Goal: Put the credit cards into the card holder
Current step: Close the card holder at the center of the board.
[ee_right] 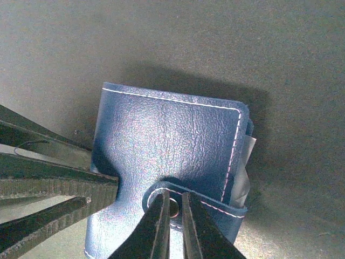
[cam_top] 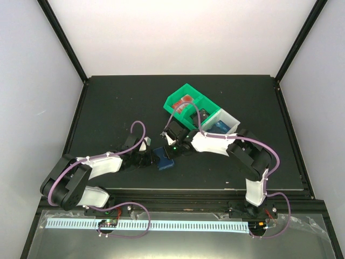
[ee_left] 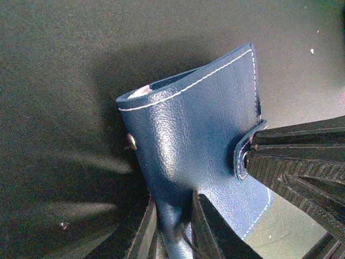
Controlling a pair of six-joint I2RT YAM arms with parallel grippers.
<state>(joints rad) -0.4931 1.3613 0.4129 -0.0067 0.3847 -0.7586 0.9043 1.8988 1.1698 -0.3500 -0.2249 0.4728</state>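
Dark matte table (cam_top: 108,108) lies under both arms. Nearest, my left tool (ee_left: 173,208) is clamped on the left edge of the card holder (ee_left: 194,135); my right tool (ee_right: 174,199) pinches its snap tab (ee_right: 209,205). Held between the tools, it looks light, soft and floppy, so I would grip stitched edges. Beyond the right tool, the credit cards (cam_top: 186,101) lie in a tray (cam_top: 172,103).

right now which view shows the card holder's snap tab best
Right wrist: the snap tab lies close, nearly whole, pinched in the right gripper. Left wrist shows only its rounded end. Top view: the card holder is a small blue patch.
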